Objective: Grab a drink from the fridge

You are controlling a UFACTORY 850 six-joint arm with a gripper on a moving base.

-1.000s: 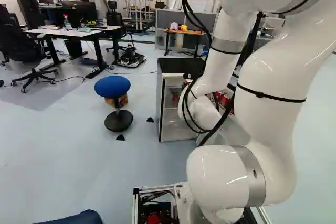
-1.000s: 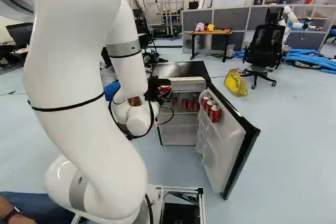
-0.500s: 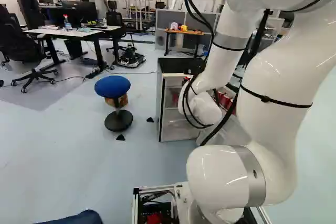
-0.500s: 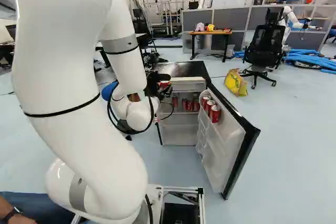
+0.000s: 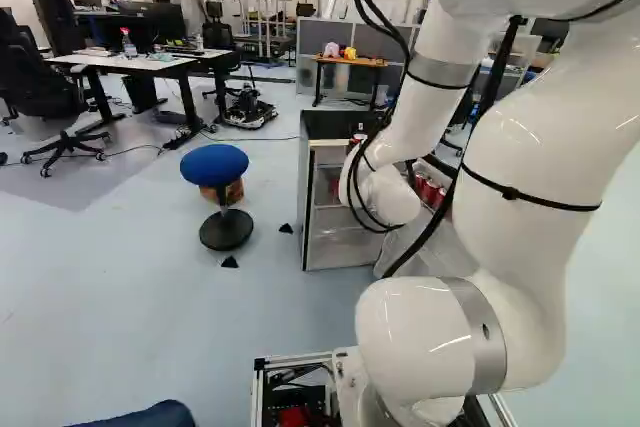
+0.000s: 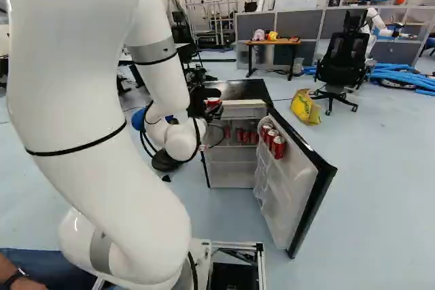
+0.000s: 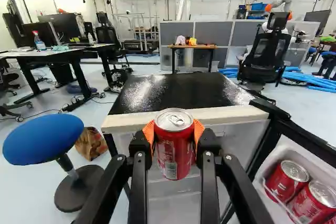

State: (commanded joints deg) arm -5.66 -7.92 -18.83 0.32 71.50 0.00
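Observation:
In the right base view my gripper (image 6: 203, 102) is up at the front of the small open fridge (image 6: 238, 89), near the height of its black top. A red drink can (image 6: 214, 103) is held there. The wrist view shows the gripper (image 7: 174, 136) shut on this upright can (image 7: 174, 153), an orange pad against each side; the fridge's black top (image 7: 181, 92) lies beyond it. More red cans (image 6: 247, 136) stand on a shelf inside, and several others (image 6: 278, 147) sit in the rack of the open door (image 6: 299, 188).
A blue stool (image 5: 215, 165) stands beside the fridge, with a brown bag (image 7: 91, 144) near it. The swung-out door projects toward the base. Farther back are a small wooden table (image 6: 273, 43), an office chair (image 6: 343, 62), a yellow bag (image 6: 305, 107) and another robot (image 6: 380, 24).
My arm has lifted the gripper and the held can from in front of the fridge's upper compartment to about its top. The base, fridge and door have stayed put.

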